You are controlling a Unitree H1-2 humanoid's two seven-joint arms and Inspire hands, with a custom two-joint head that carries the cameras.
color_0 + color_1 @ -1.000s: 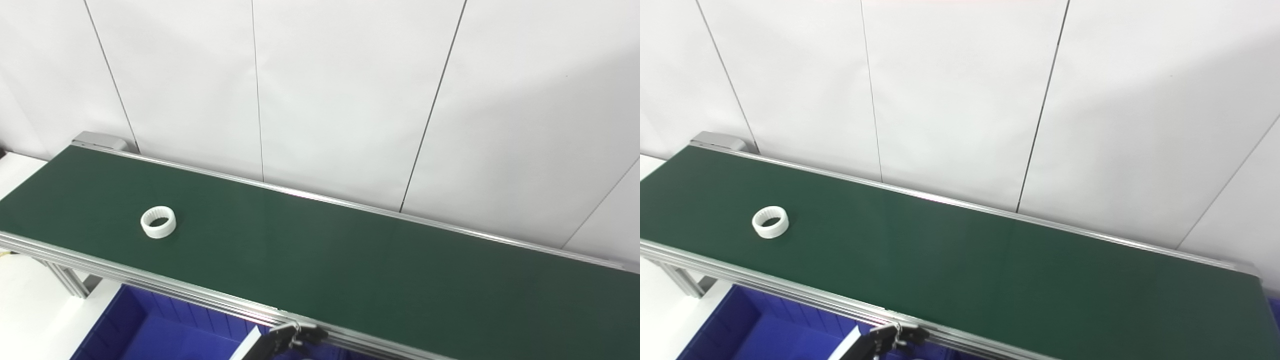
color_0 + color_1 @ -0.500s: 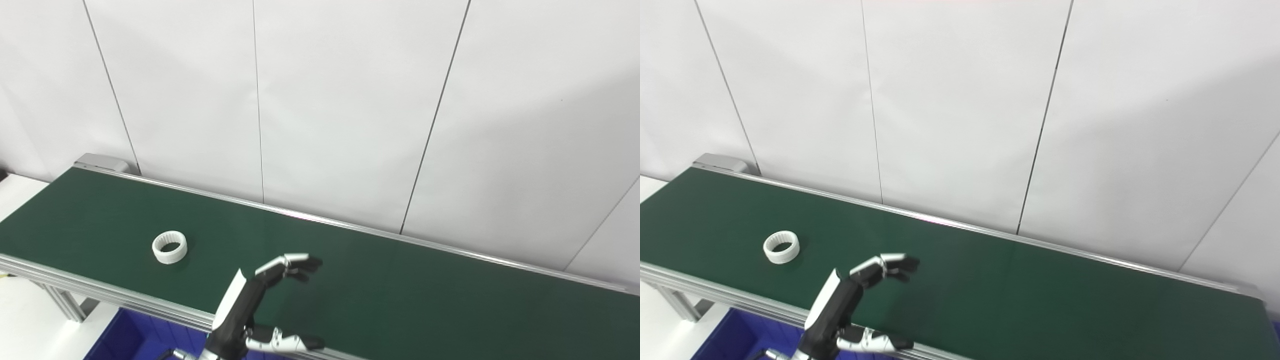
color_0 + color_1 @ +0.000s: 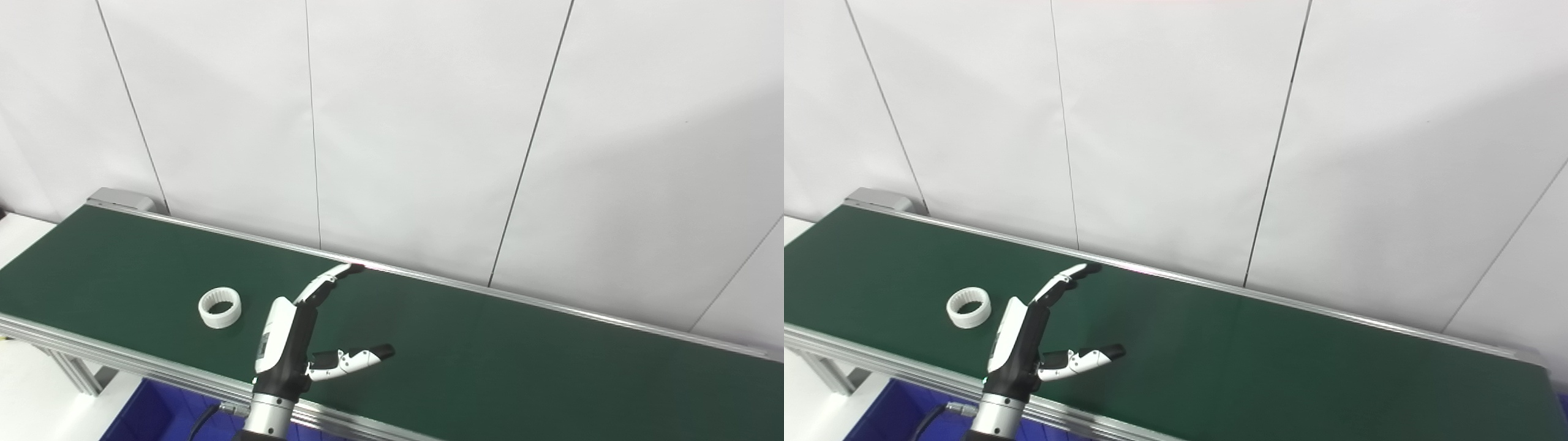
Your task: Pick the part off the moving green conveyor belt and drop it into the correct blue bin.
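A white ring-shaped part [image 3: 220, 309], seemingly ribbed inside, lies flat with its hole up on the green conveyor belt [image 3: 490, 355], near the blue bin [image 3: 141, 416].

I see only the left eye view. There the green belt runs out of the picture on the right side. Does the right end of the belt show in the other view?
Observer: Yes. In the right eye view the green belt stops a little short of the picture's right edge, and its end shows there.
Operator: Is there something beyond that end?
Observer: Only a thin blue sliver at the very edge of the picture, just past the belt. Too little of it shows to tell whether it is a bin.
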